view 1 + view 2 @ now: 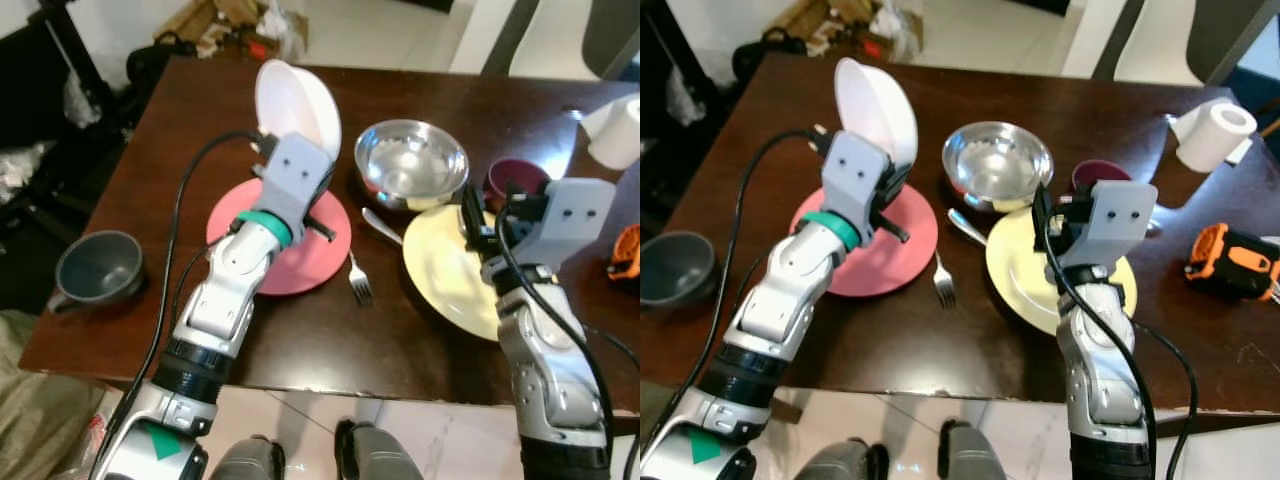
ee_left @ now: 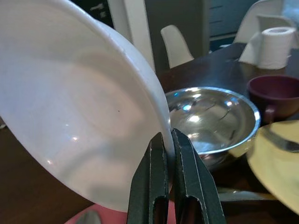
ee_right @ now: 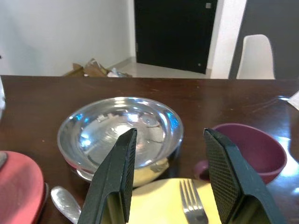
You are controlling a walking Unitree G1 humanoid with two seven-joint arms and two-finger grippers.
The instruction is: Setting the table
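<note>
While the left hand [image 2: 169, 154] pinched the rim of the white bowl [image 1: 296, 106] between its closed fingers, the bowl stood tipped nearly on edge above the far side of the pink plate [image 1: 300, 255], its underside facing the steel bowl [image 1: 410, 161] at about three o'clock. That was the relation that counted: the plate lay directly under the hand, towards six o'clock, so the bowl would need to be levelled and lowered, not carried sideways, I judged. The right hand [image 3: 170, 175] hung released, fingers apart, over the yellow plate [image 1: 1016, 270] on the table [image 1: 200, 90], with a fork [image 3: 192, 200] lying on that plate, and the steel bowl at its twelve o'clock. A second fork [image 1: 359, 280] lay between the two plates.
</note>
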